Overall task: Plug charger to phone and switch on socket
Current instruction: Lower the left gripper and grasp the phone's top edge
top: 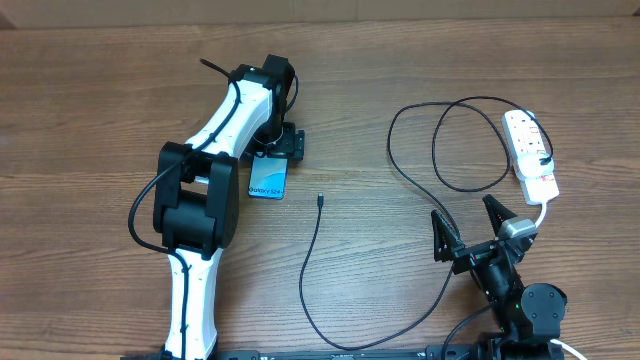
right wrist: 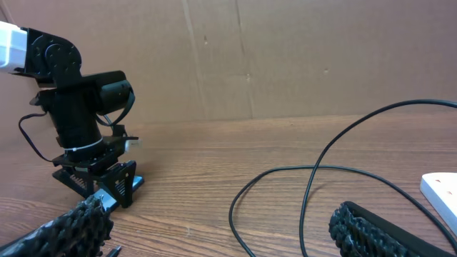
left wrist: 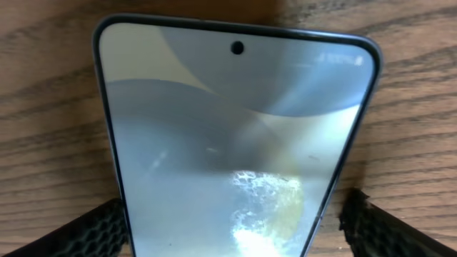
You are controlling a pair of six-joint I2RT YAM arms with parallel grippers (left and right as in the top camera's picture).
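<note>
The phone (top: pixel 268 180) lies flat on the wooden table, its light blue screen up. My left gripper (top: pixel 280 148) is down over its far end. In the left wrist view the phone (left wrist: pixel 235 121) fills the frame and the left gripper (left wrist: pixel 232 232) is open, one finger on each side of it. The charger is a thin black cable (top: pixel 305 280) whose free connector (top: pixel 319 200) lies right of the phone. It loops (top: pixel 440 140) to the white socket (top: pixel 530 155) at the right. My right gripper (top: pixel 470 228) is open and empty, below the loop.
The right wrist view shows the cable loop (right wrist: pixel 314 171) on the table ahead, a corner of the socket (right wrist: pixel 443 189) at the right and the left arm (right wrist: pixel 82 128) standing over the phone's blue edge (right wrist: pixel 136 183). A cardboard wall (right wrist: pixel 285 57) closes the far side.
</note>
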